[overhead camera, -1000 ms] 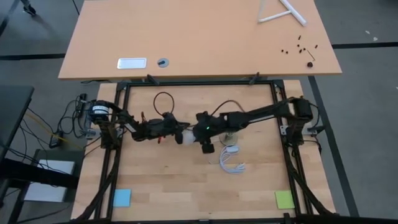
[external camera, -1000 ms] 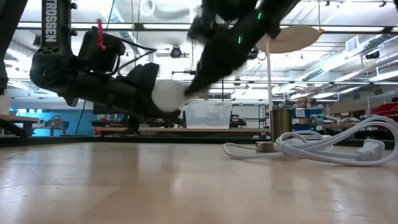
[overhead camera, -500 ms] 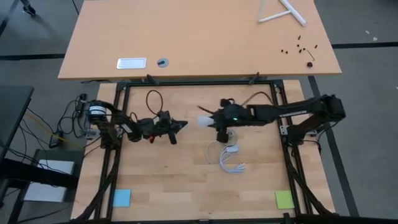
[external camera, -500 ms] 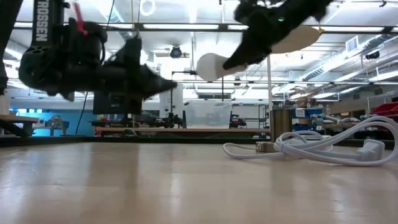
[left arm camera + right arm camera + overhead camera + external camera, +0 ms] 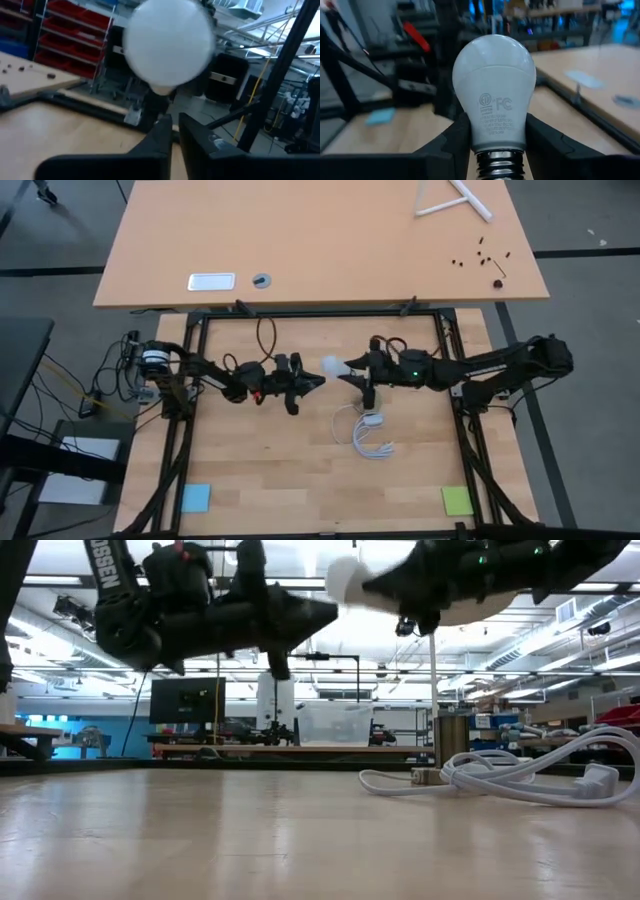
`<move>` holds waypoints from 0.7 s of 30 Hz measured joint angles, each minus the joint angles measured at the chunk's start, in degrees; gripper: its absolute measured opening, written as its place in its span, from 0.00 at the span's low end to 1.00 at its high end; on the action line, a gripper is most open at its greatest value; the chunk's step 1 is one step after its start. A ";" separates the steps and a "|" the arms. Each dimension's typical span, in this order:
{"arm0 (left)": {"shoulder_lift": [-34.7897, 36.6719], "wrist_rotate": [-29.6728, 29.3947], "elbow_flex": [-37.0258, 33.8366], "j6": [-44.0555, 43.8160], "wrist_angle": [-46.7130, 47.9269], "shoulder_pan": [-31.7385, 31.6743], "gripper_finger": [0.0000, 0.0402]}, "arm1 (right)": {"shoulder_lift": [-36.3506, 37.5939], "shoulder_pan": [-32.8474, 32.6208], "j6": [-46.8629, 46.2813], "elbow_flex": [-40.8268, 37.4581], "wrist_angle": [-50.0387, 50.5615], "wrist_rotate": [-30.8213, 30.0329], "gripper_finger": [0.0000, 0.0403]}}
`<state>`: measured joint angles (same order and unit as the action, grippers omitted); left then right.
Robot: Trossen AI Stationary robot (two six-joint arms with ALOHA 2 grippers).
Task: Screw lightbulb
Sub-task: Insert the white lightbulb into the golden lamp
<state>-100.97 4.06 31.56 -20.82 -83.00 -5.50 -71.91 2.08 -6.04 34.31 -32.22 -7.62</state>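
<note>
The white frosted lightbulb (image 5: pixel 331 366) is high above the table's middle, held by my right gripper (image 5: pixel 347 369), which reaches in from the table's right. In the right wrist view the bulb (image 5: pixel 494 85) points its dome away from the wrist, with its grey screw base (image 5: pixel 500 164) toward it. My left gripper (image 5: pixel 318 379) is shut and empty, its tips just left of the bulb and pointing at it. In the left wrist view the bulb (image 5: pixel 170 47) shows beyond the fingers (image 5: pixel 162 131). The silvery socket (image 5: pixel 371 397) lies on the table below my right gripper. My right gripper pinches the bulb's narrow white neck (image 5: pixel 496 131), just above the screw base, between its two fingers (image 5: pixel 456 136). The fingers come level from the table's right and lie along the bulb. The bulb lies level, dome toward the table's left, lifted clear of the table.
A coiled white cord with a plug (image 5: pixel 369 436) lies near the socket, right of the middle; in the low view the cord (image 5: pixel 500 775) shows at the right. Blue (image 5: pixel 196 498) and green (image 5: pixel 458 500) notes lie at the near corners. A black frame (image 5: pixel 320 311) borders the work area.
My left gripper has come a little toward the table's right and risen. My right gripper has carried the bulb up and toward the table's right and far edge. The bulb has tilted up to level, dome leftward.
</note>
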 joint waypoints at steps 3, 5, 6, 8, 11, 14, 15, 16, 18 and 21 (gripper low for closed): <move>-0.07 1.55 2.54 1.85 -0.15 0.02 0.17 | 0.36 -0.63 0.07 0.28 -2.20 0.99 0.40; -0.02 2.01 4.29 3.59 0.10 0.02 0.22 | 0.36 -1.08 0.10 0.19 -2.87 1.42 0.40; -0.02 2.20 4.80 3.99 0.39 0.04 0.24 | 0.36 -1.35 0.12 0.19 -2.94 1.44 0.40; -0.04 2.46 5.98 4.09 0.84 0.04 0.27 | 0.36 -1.82 0.15 0.19 -3.10 1.41 0.40; -0.07 3.63 7.09 4.16 0.83 0.04 0.31 | 0.28 -2.14 0.12 0.30 -3.28 1.47 0.40; -0.11 5.45 7.64 5.12 0.92 0.00 0.31 | 0.17 -2.22 0.12 0.32 -2.40 2.56 0.40; -0.11 5.68 7.66 5.34 0.91 0.00 0.31 | 0.17 -2.22 0.15 0.35 -1.74 2.91 0.40; -0.11 5.72 7.66 5.36 0.87 0.02 0.32 | 0.14 -2.25 0.11 0.35 -0.76 2.99 0.41; -0.11 5.70 7.66 5.40 0.31 0.02 0.32 | 0.06 -2.25 0.03 0.35 1.52 3.25 0.42; -0.02 5.67 7.64 5.22 -0.37 0.02 0.32 | -0.34 -2.25 -0.47 0.02 4.99 3.43 0.45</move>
<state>-100.99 9.74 39.20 -15.60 -83.37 -5.48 -72.25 -0.16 -6.51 34.33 -27.23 -4.19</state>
